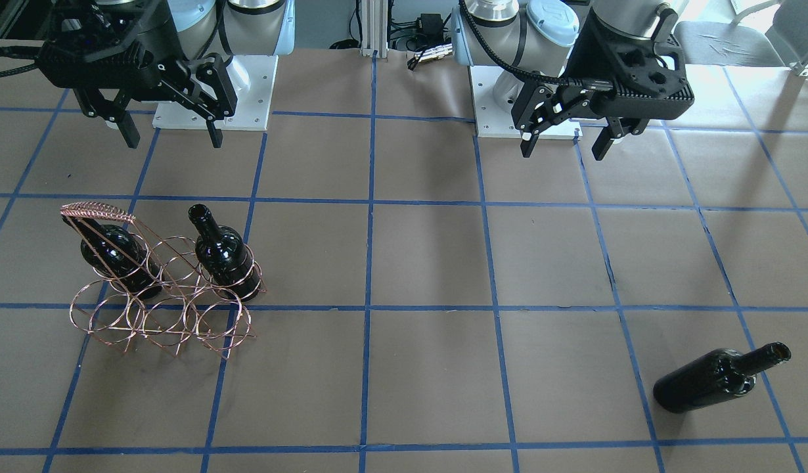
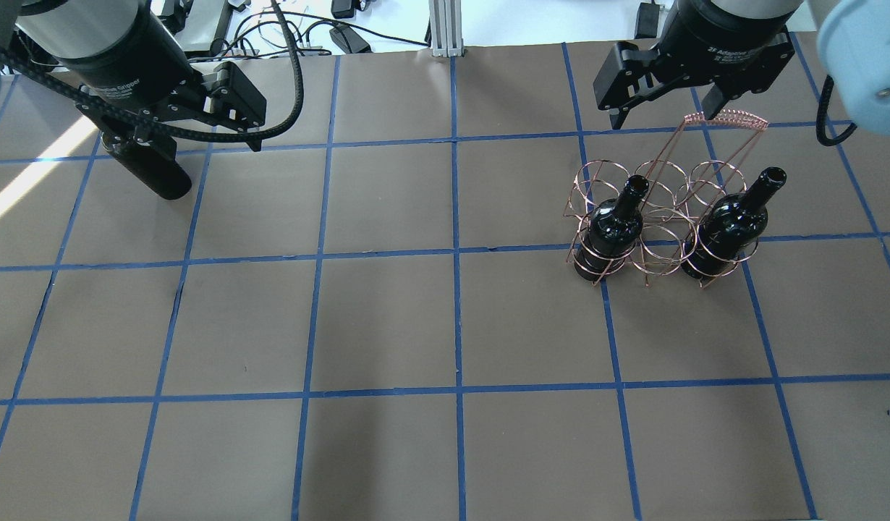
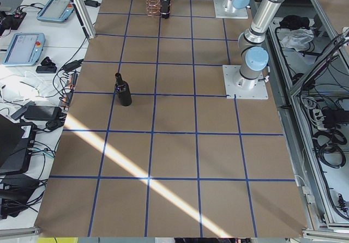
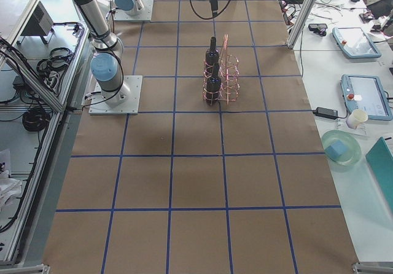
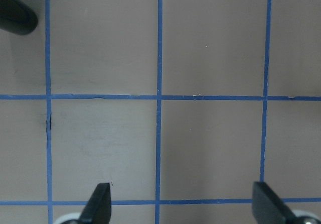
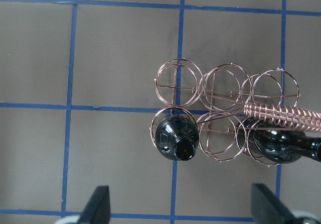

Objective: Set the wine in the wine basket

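- Copper-coloured wire wine basket with arched handle: one. We count six rings in two rows.
- Near-black glossy glass wine bottles: three.
- First bottle and second bottle stand in the end rings of one basket row, and the ring between them is free.
- Third bottle stands on the table, well apart from the basket, unheld. We judge it the remaining step.
- Right gripper near the basket and left gripper well apart from it: two, both spread wide, holding nothing.

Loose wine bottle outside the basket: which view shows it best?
Exterior front-facing: the whole wine bottle shows, unobstructed. Exterior left shows it small but upright; overhead, it is partly hidden; left wrist catches only an edge; the rest miss it.
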{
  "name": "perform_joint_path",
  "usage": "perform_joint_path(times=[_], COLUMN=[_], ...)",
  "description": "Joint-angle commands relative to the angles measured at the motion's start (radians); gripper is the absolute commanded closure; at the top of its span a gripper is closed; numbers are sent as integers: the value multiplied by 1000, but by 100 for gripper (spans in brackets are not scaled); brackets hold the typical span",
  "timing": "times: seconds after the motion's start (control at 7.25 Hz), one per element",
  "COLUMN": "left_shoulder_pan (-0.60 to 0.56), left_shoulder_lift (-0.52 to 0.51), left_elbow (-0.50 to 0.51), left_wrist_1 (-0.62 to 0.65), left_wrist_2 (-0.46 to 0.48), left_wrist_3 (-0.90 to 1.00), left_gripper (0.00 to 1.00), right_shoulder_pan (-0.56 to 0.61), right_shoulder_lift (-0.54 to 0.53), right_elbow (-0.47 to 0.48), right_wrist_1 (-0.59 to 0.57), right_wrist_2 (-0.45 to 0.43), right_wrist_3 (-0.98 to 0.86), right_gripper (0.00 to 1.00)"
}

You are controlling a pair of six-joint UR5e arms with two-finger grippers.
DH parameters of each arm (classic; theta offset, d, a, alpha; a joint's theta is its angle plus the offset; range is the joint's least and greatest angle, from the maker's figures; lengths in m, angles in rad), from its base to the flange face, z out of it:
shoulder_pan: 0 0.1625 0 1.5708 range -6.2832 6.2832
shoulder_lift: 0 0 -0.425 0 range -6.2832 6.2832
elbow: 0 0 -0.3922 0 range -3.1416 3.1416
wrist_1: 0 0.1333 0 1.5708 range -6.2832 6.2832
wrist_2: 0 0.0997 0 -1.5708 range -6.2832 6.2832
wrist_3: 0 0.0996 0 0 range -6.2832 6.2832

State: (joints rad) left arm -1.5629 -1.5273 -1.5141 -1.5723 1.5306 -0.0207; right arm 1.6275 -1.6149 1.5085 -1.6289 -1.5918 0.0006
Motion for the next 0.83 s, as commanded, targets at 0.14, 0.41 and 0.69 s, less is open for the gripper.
perform_joint_path(times=[0.14,0.41,0.69], left_shoulder_pan=[9,38,183], left_shoulder_lift=[1,-29,-140], left_elbow=[3,47,135], left_wrist_1=[0,9,11], left_wrist_2=[8,23,39], left_wrist_3=[16,111,157], left_gripper=[0,0,0], right_shoulder_pan=[0,0,0], right_shoulder_lift=[0,0,-2], right_elbow=[6,6,7], right_wrist_1=[3,-9,-8], right_wrist_2=[-4,-2,0], right_wrist_3=[10,12,12], right_gripper=[0,0,0])
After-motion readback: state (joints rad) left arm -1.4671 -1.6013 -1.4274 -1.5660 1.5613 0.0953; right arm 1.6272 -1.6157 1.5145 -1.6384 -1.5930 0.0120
